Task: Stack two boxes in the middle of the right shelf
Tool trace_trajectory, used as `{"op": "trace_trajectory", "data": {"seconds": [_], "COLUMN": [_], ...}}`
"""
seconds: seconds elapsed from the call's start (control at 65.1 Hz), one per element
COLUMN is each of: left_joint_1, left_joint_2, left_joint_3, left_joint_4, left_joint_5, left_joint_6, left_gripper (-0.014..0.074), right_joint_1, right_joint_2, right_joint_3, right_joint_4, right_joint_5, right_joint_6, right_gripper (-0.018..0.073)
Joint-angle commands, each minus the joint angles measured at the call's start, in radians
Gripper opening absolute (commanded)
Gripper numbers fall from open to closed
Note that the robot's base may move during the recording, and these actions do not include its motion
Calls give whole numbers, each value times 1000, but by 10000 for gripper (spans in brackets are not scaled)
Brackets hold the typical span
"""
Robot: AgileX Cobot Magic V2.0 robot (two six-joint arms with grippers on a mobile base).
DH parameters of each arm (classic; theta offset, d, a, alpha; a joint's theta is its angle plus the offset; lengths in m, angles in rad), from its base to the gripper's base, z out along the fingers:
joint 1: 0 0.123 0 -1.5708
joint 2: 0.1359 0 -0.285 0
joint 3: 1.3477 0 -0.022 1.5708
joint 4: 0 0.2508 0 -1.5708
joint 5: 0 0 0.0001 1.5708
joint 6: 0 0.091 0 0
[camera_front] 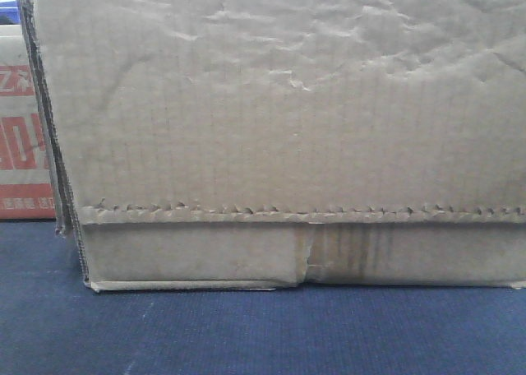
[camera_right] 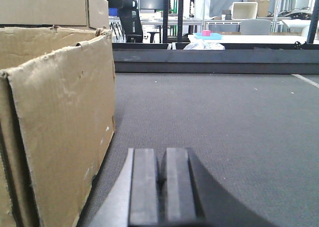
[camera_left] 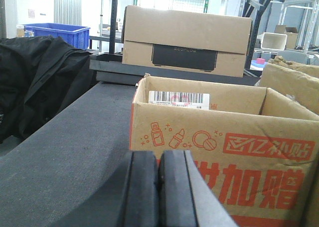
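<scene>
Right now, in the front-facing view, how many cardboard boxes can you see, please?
2: the plain brown corrugated box fills most of the frame; the red-printed box peeks out behind its left edge. Others may be hidden behind them.

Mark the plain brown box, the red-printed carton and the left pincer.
plain brown box (camera_front: 279, 104), front view, wrinkled upper face.
red-printed carton (camera_left: 224, 162), left wrist view, printed front wall.
left pincer (camera_left: 158, 162), left wrist view, between the closed pads' tips.

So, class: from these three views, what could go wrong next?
The plain brown box fills the front view, so the robot may be working blind. A worn cardboard flap beside the right gripper could buckle under pressure. The left gripper, close by, may shove the red-printed box.
</scene>
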Motion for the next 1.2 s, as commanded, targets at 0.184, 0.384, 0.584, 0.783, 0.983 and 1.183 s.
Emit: {"op": "trace_trajectory", "data": {"seconds": [0.184, 0.384, 0.584, 0.783, 0.983, 1.183], "left_joint_1": [2, 2, 2, 2, 2, 2], "left_joint_2": [-5, -5, -5, -5, -5, -5], "left_joint_3": [-3, -3, -3, -3, -3, -133], "left_joint_4": [-3, 3, 3, 6, 6, 6], "left_joint_5": [-13, -13, -13, -50, -147, -77], "left_joint_6": [4, 4, 4, 4, 4, 4], "left_gripper": [-111, -111, -111, -111, -111, -111], "right_joint_1": [2, 2, 1, 1, 1, 1], "right_joint_2": [-3, -3, -3, -3, -3, -3], "right_joint_3": [-1, -1, -1, -1, -1, -97], "right_joint_4": [-2, -2, -2, -2, -2, -2], "right_joint_5": [-20, -20, -22, -33, -205, -84], "right_joint_6": [-3, -3, -3, -3, -3, -3], "right_gripper": [-154, -154, -154, -154, -154, -154]}}
